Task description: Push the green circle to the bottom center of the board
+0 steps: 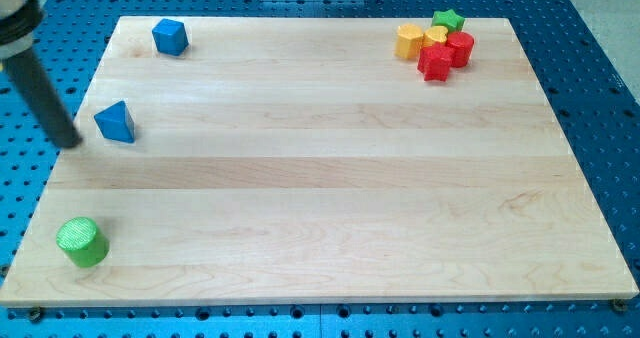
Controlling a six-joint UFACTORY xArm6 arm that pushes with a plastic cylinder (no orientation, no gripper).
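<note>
The green circle (81,242) is a short green cylinder near the board's bottom left corner. My tip (69,142) is the lower end of the dark rod coming down from the view's top left. It rests at the board's left edge, just left of the blue triangle (116,122) and well above the green circle, apart from both.
A blue cube-like block (170,36) sits near the top left. At the top right cluster a yellow hexagon (408,40), a small yellow block (435,34), a green star (448,20), a red cylinder (460,48) and a red star (434,64). The wooden board (330,188) lies on a blue perforated table.
</note>
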